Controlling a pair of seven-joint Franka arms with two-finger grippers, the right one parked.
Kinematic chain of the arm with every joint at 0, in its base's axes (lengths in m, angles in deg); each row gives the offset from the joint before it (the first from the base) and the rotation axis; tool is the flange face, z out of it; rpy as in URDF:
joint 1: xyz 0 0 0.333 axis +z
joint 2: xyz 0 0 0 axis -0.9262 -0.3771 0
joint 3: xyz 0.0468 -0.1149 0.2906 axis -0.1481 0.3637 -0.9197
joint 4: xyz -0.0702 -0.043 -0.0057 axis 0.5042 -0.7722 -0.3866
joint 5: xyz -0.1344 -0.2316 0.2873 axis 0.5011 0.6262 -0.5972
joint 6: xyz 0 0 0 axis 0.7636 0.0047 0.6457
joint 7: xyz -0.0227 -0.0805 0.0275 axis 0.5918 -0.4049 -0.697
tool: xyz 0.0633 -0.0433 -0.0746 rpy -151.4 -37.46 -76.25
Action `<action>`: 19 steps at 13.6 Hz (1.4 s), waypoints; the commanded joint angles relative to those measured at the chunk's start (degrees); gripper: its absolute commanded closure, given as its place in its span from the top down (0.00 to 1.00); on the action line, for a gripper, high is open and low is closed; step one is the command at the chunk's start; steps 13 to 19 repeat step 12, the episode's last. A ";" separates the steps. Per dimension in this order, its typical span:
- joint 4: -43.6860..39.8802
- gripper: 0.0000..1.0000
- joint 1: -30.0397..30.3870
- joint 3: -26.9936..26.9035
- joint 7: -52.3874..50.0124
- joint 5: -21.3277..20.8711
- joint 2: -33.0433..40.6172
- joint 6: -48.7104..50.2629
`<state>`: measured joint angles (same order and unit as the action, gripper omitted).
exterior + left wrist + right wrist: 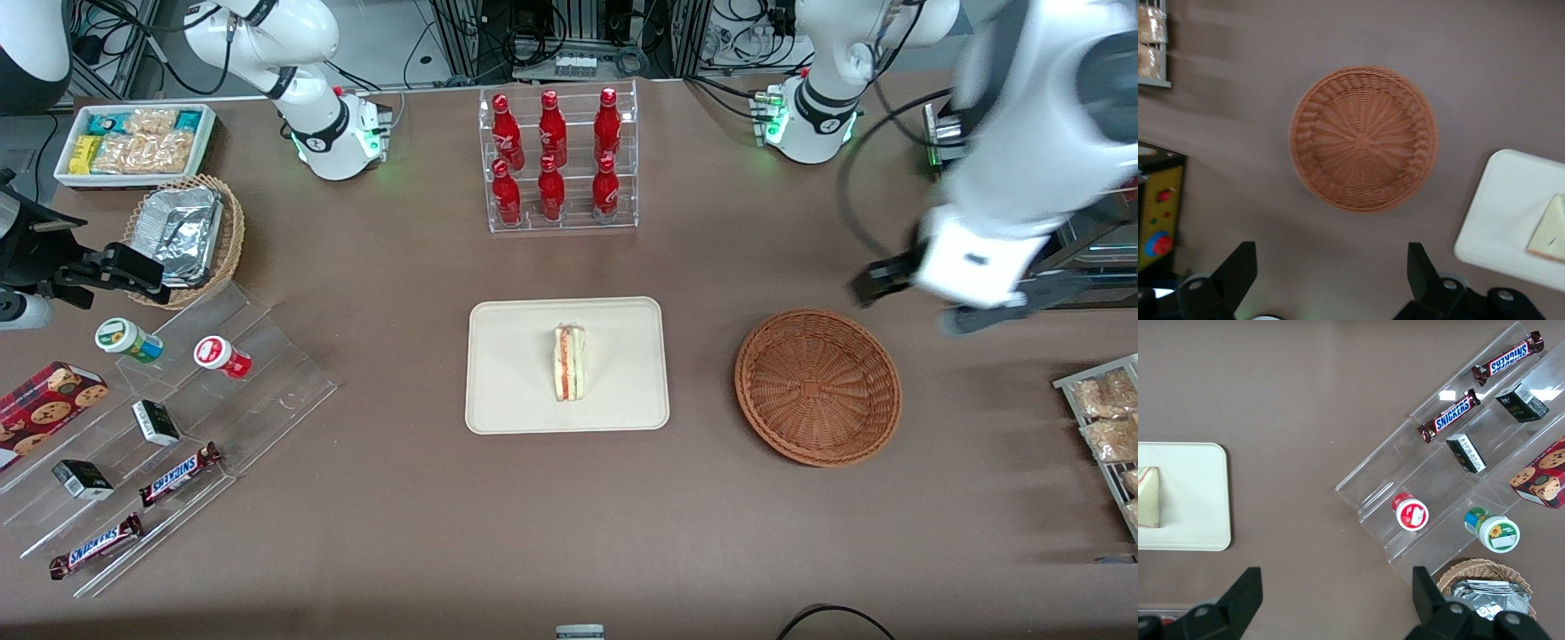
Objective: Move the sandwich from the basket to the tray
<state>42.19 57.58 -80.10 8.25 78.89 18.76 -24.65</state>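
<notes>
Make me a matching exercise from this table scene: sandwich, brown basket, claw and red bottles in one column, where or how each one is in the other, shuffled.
Things:
1. sandwich
2. basket
3. claw
4. red bottles

Places or states:
A. standing in a clear tiered rack
B. on the table beside the tray, with nothing in it
C. open, holding nothing, raised above the table near the basket
D. lying on the tray

Pairs: 1-D, 2-B, 3-C, 4-A

Even, bright overhead light falls on the bench [356, 498], casting only soft, short shadows. The raised pincer [925, 298] shows smeared by motion blur in the front view; its own wrist view is slightly soft, the basket [1363, 139] blurred.
</notes>
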 commanded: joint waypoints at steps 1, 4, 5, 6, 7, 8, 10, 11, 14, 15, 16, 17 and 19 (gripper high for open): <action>8.34 0.99 7.60 1.02 13.28 3.79 7.95 -0.23; 13.35 0.99 11.31 0.93 22.80 4.24 12.35 -0.84; 13.45 0.99 11.41 0.93 24.39 4.24 12.36 -0.76; 13.19 0.99 11.41 0.93 25.02 4.24 12.27 -0.85; 12.75 0.99 11.41 0.93 25.11 4.24 12.01 -0.94; 11.36 0.99 11.41 0.93 24.94 4.16 11.22 -0.94; 7.32 0.99 11.41 0.93 25.28 3.72 8.76 0.03; 6.52 0.99 11.41 0.93 25.29 3.63 8.58 0.12; 6.42 0.99 11.41 0.93 25.29 3.45 8.58 0.03; 6.42 0.99 11.41 0.93 25.29 3.45 8.58 0.03; 6.42 0.99 11.41 0.93 25.29 3.45 8.58 0.03; 6.42 0.99 11.41 0.93 25.29 3.45 8.58 0.03; 6.42 0.99 11.41 0.93 25.29 3.45 8.58 0.03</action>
